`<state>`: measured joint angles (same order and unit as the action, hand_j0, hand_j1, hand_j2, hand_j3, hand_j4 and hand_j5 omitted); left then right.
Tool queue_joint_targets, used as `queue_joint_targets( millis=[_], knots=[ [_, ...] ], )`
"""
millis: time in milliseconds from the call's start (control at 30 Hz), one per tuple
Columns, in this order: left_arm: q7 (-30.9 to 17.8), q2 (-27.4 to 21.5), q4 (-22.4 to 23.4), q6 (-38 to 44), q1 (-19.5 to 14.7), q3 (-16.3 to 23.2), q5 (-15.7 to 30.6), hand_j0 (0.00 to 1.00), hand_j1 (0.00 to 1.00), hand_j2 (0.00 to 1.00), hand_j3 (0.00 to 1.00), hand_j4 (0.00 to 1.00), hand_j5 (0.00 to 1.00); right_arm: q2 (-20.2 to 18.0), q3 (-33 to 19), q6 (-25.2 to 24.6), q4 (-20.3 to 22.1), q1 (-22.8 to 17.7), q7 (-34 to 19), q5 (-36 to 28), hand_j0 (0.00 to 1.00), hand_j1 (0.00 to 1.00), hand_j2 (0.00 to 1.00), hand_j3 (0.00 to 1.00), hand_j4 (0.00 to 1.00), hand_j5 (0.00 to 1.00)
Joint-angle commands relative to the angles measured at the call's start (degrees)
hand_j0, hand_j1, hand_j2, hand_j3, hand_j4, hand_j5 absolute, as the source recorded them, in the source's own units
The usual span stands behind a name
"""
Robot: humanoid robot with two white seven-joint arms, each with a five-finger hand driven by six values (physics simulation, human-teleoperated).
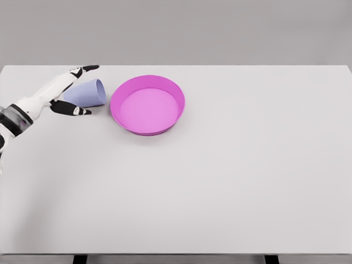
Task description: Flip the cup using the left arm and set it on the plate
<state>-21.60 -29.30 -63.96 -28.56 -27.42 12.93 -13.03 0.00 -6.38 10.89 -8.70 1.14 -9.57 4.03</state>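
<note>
You had the cup (88, 92) lying on its side on the counter (231, 181), its mouth turned toward the pink plate (147, 104) just beside it. Your left hand (65, 92) straddled the cup's closed end, fingers (83, 69) spread above it and the thumb reaching along below, not yet closed on anything. The cup looked light, rigid and smooth, so it would likely roll or skate away under a nudge. Your best hold seemed to be across the round wall near the middle, thumb opposing fingers, which would leave room to turn it upright. The right arm was out of view.
</note>
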Motion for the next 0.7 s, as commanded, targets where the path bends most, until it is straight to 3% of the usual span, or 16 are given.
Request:
queue_joint_targets(
  millis=[0, 267, 533, 667],
  knots=[
    [0.16, 1.71, 4.54, 0.52, -0.26, -0.19, 0.29, 1.0, 1.0, 1.0, 1.0, 1.0, 1.0, 0.0, -0.04, 0.09, 0.0, 0.0, -0.01, 0.01, 1.0, 1.0, 1.0, 1.0, 1.0, 1.0],
    [0.33, 3.73, 7.8, 1.84, -1.23, -0.19, -0.24, 1.0, 1.0, 1.0, 1.0, 1.0, 1.0, 0.0, -0.04, 0.0, 0.0, 0.0, -0.01, 0.01, 1.0, 1.0, 1.0, 1.0, 1.0, 1.0],
    [0.33, 5.05, 16.93, 1.84, -6.95, 0.34, -0.33, 1.0, 1.0, 1.0, 1.0, 1.0, 1.0, 0.0, -0.04, 0.0, 0.0, 0.0, -0.01, 0.01, 1.0, 1.0, 1.0, 1.0, 1.0, 1.0],
    [0.33, 5.31, 17.73, 1.84, -7.39, 0.6, -0.33, 1.0, 1.0, 1.0, 1.0, 1.0, 1.0, 0.0, 0.05, 0.0, 0.0, -0.09, -0.01, 0.01, 1.0, 1.0, 1.0, 1.0, 1.0, 1.0]
  ],
)
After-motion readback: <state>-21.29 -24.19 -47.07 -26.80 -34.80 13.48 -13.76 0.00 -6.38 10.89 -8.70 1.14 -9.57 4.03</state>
